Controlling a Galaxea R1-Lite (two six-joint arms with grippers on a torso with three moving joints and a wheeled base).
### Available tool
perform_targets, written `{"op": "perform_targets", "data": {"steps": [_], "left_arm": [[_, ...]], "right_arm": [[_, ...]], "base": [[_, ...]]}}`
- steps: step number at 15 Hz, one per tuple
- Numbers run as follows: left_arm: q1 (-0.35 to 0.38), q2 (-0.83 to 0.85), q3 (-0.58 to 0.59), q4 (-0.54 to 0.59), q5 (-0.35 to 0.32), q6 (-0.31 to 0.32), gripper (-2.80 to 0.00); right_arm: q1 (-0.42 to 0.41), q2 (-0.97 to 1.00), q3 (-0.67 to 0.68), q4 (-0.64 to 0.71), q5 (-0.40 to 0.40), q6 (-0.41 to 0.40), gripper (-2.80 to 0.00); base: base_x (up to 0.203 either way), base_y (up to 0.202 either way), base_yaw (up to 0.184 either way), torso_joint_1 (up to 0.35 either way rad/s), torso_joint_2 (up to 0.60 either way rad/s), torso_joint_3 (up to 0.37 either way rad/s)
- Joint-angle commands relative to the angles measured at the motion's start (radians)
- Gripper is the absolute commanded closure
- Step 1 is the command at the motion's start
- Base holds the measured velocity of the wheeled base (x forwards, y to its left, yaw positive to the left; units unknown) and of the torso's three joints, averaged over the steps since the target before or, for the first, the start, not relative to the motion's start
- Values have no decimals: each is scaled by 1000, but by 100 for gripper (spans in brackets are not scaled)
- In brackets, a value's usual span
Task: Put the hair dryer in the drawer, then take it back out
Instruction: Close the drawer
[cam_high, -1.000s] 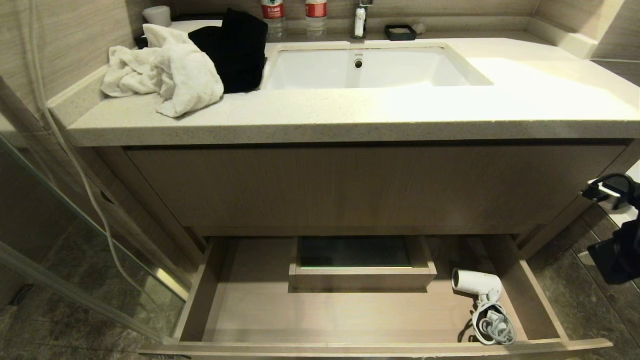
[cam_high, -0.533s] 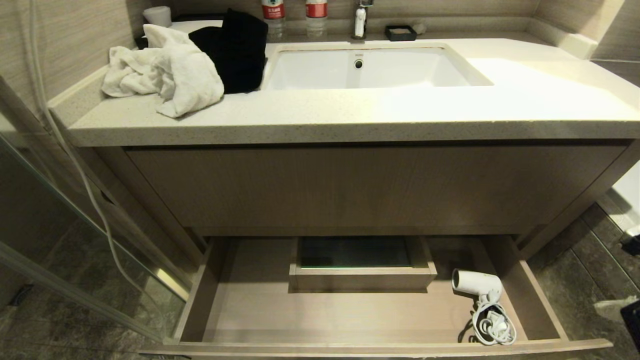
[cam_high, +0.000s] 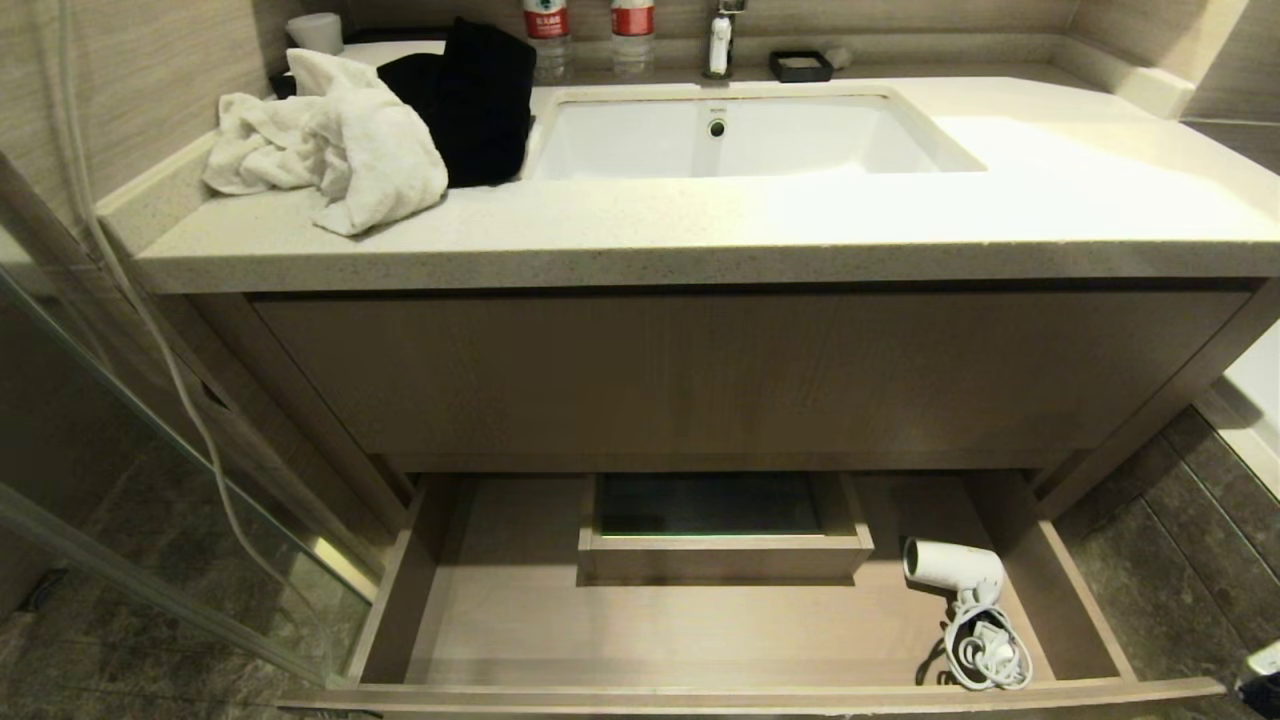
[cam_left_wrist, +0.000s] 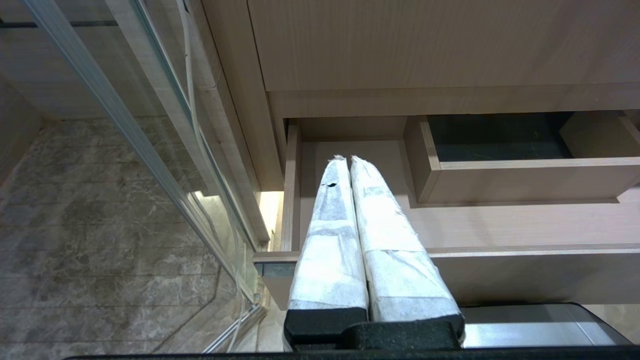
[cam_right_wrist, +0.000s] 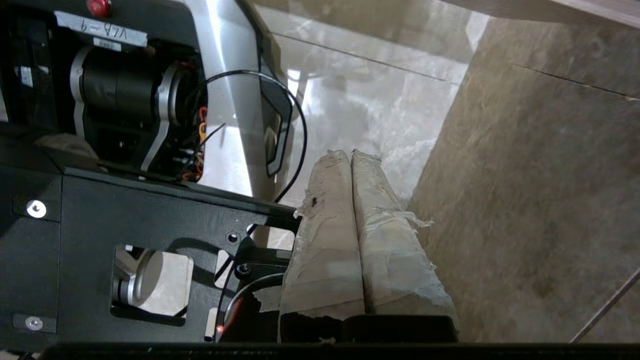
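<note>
While the drawer (cam_high: 690, 620) sits pulled wide open under the bench (cam_high: 700, 230) | hair dryer (cam_high: 952, 568) lies in its right end, cord coiled beside it | boxed cut-out (cam_high: 720, 555) mid-drawer, too dark to see inside | left tool (cam_left_wrist: 346, 159) closed, empty, over drawer's left end | right tool (cam_right_wrist: 348, 153) closed, empty, over floor, barely in head view

A: Lighting?
B: Bright from above; glare whitens the countertop (cam_high: 1000, 170) right of the sink (cam_high: 740, 140). Dim shadow beneath the countertop.
A: Picture quality?
B: Countertop edges bow; floor tiles (cam_right_wrist: 525, 200) in the right wrist view smeared.
</note>
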Motion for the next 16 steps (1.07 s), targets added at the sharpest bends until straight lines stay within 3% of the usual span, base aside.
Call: {"op": "perform_targets", "data": {"steps": [1,5,11,16], "left_arm": [[0,-1,0,0,0,-1,0],[0,-2,2,0,0,0,0],[0,0,1,0,0,0,0],[0,-1,1,0,0,0,0]], "right_arm": [[0,45,3,-11,0,-4,0],[-15,167,-20,-47,-16,0,0],[-101,437,-180,-58,-52,0,0],[-149,585,-229,-57,-53,-2,0]], "base": [[0,0,0,0,0,0],[0,0,0,0,0,0],[0,0,0,0,0,0],[0,0,0,0,0,0]]}}
